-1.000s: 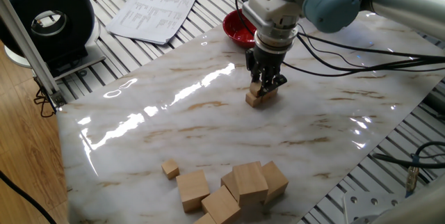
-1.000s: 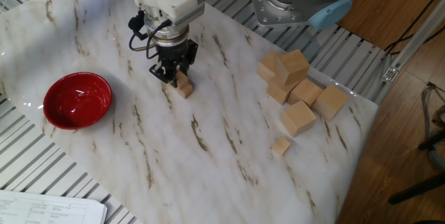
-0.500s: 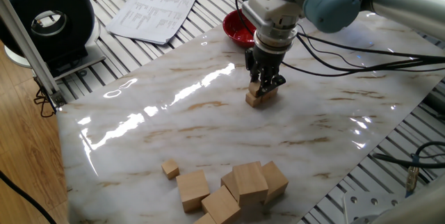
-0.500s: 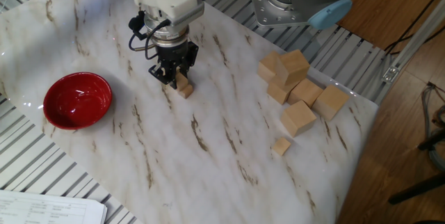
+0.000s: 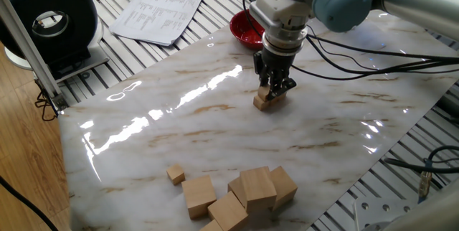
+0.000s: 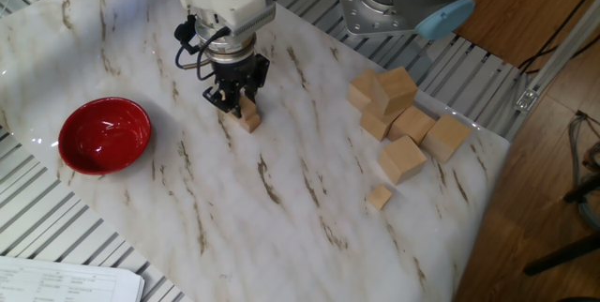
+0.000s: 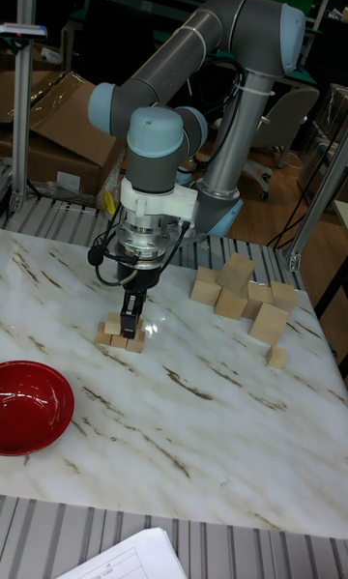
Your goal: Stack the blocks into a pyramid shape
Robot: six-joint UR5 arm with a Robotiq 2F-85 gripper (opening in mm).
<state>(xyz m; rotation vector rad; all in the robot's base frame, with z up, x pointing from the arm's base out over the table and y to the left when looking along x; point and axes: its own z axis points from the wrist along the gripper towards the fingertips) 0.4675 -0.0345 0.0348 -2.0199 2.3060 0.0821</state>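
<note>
Your gripper (image 7: 130, 325) directly over small-block pile (image 7: 118, 335), fingers apparently pinching upper block (image 6: 247, 107); grip unclear. Last loose block (image 6: 379, 197) lies well apart, beside large cubes (image 6: 401, 114).

Arm bent low, wrist vertical, tool (image 7: 130, 326) pointing straight down, fingers narrowly parted.

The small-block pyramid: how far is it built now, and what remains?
Done: a base row of small blocks is laid, with an upper block on top of it. In hand: the hand is down at that upper layer; whether it grips a block is unclear. Left: one loose small block lies by the big cubes.
</note>
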